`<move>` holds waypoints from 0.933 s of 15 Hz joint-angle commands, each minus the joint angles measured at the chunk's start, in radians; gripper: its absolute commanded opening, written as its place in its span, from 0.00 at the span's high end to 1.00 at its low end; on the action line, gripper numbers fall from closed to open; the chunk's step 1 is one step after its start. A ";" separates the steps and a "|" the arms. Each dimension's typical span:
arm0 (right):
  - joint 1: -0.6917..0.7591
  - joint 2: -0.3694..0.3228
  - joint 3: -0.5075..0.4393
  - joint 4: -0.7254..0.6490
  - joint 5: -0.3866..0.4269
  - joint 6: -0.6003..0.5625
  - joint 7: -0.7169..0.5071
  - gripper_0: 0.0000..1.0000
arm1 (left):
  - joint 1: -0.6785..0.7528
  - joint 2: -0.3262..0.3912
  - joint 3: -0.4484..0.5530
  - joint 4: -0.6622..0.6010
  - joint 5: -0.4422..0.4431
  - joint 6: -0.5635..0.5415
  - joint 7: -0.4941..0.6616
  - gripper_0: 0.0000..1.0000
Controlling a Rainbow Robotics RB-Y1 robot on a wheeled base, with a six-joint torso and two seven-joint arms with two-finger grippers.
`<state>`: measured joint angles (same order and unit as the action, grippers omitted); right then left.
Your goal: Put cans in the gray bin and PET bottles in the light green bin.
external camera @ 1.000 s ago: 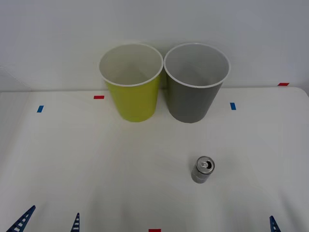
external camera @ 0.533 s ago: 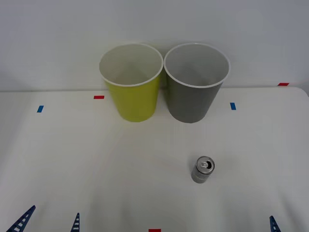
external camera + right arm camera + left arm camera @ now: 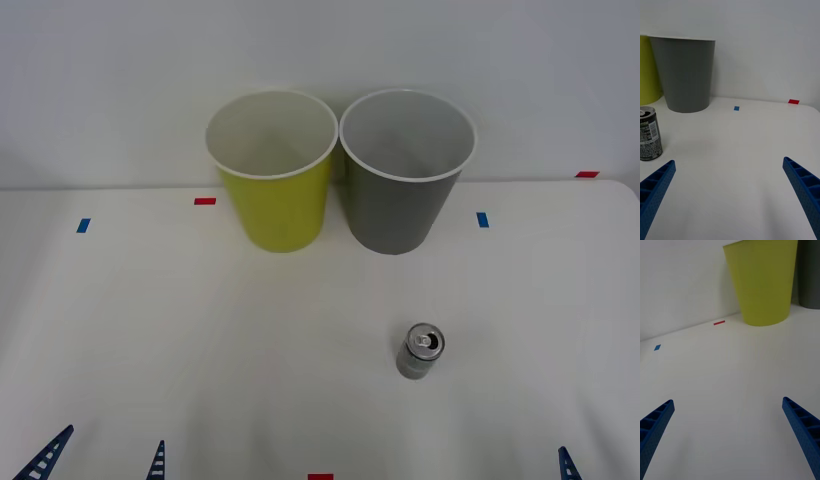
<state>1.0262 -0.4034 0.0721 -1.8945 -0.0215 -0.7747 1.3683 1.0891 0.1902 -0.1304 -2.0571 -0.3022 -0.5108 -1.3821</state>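
The Pepsi can [image 3: 421,351] stands upright on the white table [image 3: 200,340], out in the open on the robot's right side, well short of both bins and touching nothing. Its silver top and pull tab face up; in the right wrist view the can [image 3: 649,134] is cut off at the picture's edge, so the lettering on its side is too partial to read there.

At the back of the table, the light green bin [image 3: 273,170] and the gray bin [image 3: 405,170] stand side by side against the wall, rims all but touching. Both look pale inside, though their floors are hidden from this angle. The gray one is the nearer to the can.

The right gripper [image 3: 730,195] hovers low over the table, its blue ribbed fingers spread wide apart, nothing between them, the can well ahead and off to the left. The left gripper [image 3: 728,435] is likewise spread wide and empty, over bare table on the left, facing the green bin [image 3: 762,279]. In the front view just the fingertips [image 3: 45,455] poke in at the near edge.

Small red and blue tape marks [image 3: 205,201] dot the tabletop.
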 commanded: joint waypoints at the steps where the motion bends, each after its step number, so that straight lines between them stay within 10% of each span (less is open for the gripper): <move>1: 0.000 0.000 0.000 0.000 0.000 0.000 0.000 0.00 | 0.000 0.000 0.000 0.000 0.000 0.000 0.000 0.00; 14: 0.000 0.000 0.000 0.000 0.000 0.000 0.000 0.00 | 0.000 0.000 0.000 0.000 0.000 0.000 0.000 0.00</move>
<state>1.0262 -0.4034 0.0721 -1.8945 -0.0215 -0.7747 1.3683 1.0891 0.1902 -0.1304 -2.0571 -0.3022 -0.5108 -1.3821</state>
